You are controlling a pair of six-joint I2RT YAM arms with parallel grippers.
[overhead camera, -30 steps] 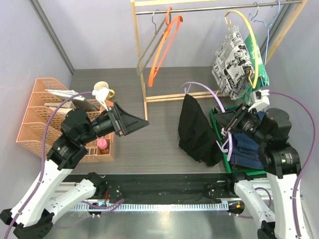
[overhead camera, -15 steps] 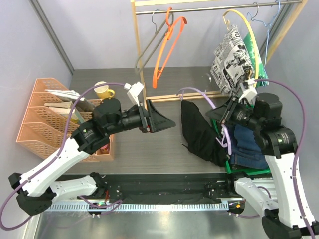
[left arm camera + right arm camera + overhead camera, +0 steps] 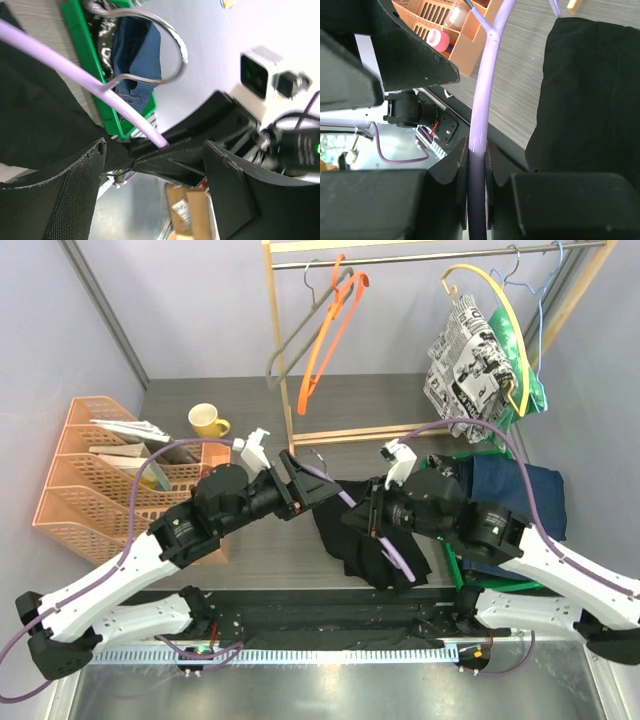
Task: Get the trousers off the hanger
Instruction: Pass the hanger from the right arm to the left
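My right gripper (image 3: pixel 358 518) (image 3: pixel 476 145) is shut on the bar of a lilac hanger (image 3: pixel 487 75) (image 3: pixel 125 115). Plain black trousers (image 3: pixel 365 550) (image 3: pixel 590 100) hang from that hanger over the middle of the table. My left gripper (image 3: pixel 325 490) (image 3: pixel 156 150) is open, with its two fingers close to the right gripper's tips and the hanger bar. It touches neither. The hanger's metal hook (image 3: pixel 170 45) curls above. Newspaper-print trousers (image 3: pixel 470 365) hang on a yellow hanger (image 3: pixel 500 300) and green mottled trousers on a blue hanger on the rail. Navy denim trousers (image 3: pixel 520 500) lie in a green bin (image 3: pixel 452 565).
A wooden rack (image 3: pixel 290 390) stands at the back, with an empty orange hanger (image 3: pixel 330 340) and a grey hanger (image 3: pixel 295 340). A yellow mug (image 3: pixel 208 420) and an orange basket organiser (image 3: pixel 100 480) stand at the left. Lilac cables loop from both arms.
My right arm has swung left from the bin, carrying the hanger and black trousers to the table's middle. My left arm has reached right to meet it, and its jaws have narrowed slightly.
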